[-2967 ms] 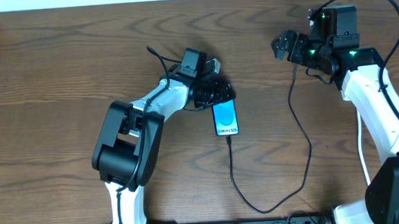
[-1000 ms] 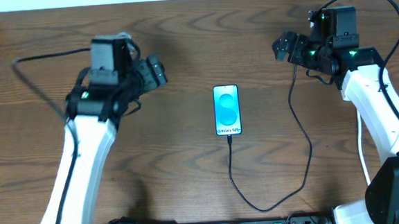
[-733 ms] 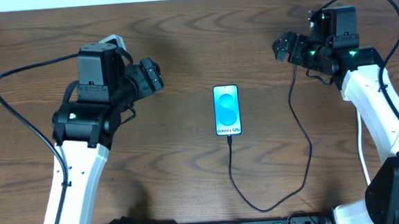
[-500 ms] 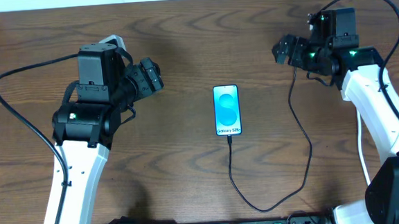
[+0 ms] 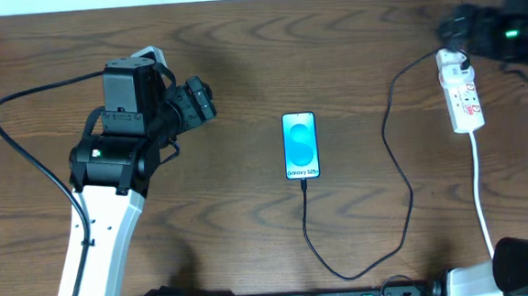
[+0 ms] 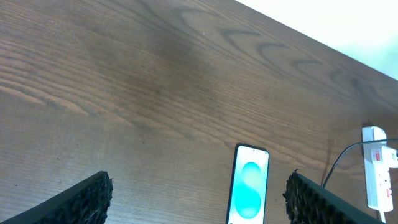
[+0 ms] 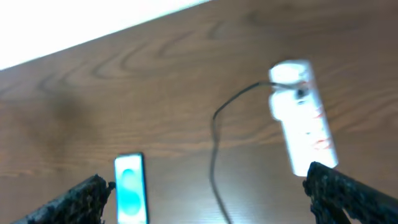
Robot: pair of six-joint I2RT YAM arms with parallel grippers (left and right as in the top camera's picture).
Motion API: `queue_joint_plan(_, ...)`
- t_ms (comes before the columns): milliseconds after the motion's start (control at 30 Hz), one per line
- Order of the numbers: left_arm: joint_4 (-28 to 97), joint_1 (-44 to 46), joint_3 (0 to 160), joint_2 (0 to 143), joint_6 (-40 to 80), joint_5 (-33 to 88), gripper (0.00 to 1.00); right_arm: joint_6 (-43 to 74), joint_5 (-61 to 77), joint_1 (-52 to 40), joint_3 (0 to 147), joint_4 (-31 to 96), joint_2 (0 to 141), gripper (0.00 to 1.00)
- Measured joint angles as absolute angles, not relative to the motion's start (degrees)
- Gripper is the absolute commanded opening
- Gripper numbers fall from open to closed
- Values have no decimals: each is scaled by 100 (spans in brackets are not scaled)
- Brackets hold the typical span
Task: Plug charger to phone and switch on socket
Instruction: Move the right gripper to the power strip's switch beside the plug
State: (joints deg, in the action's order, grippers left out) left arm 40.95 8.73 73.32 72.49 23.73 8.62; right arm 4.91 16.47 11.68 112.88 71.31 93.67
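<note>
The phone (image 5: 301,146) lies flat at mid-table with its blue screen lit. It also shows in the left wrist view (image 6: 250,186) and the right wrist view (image 7: 130,186). The charger cable (image 5: 405,194) runs from the phone's near edge, loops toward the table front, then goes up to the white socket (image 5: 460,95) at the right. The socket shows in both wrist views (image 6: 376,168) (image 7: 305,118). My left gripper (image 5: 201,101) is open and empty, left of the phone (image 6: 202,199). My right gripper (image 5: 459,28) is blurred, just beyond the socket's far end, open and empty (image 7: 208,193).
The socket's white lead (image 5: 480,199) runs down the right side toward the table front. The left arm's thick black base cable (image 5: 11,136) arcs over the left of the table. A pale wall edge borders the far side of the wooden table (image 5: 251,241).
My right arm has swung up and to the right off the socket, which now lies uncovered. My left arm pulled back from the phone earlier and has held still for the last half second.
</note>
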Motion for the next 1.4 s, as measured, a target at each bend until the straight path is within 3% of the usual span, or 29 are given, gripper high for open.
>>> queue_joint_plan(300,4097,873,7332,7249,2373,864,89,-349,2040,2552,11480,7419,9625,99)
queue_joint_plan(500,4097,873,7332,7249,2373,862,89,-1697,3098,3199,11496,7706,10853,99)
queue_joint_plan(700,4097,873,7332,7249,2370,862,89,-2617,3516,3197,11496,7391,11850,99)
queue_joint_plan(1400,4097,873,7332,7249,2373,862,89,-2801,3474,2923,11496,7120,13275,99)
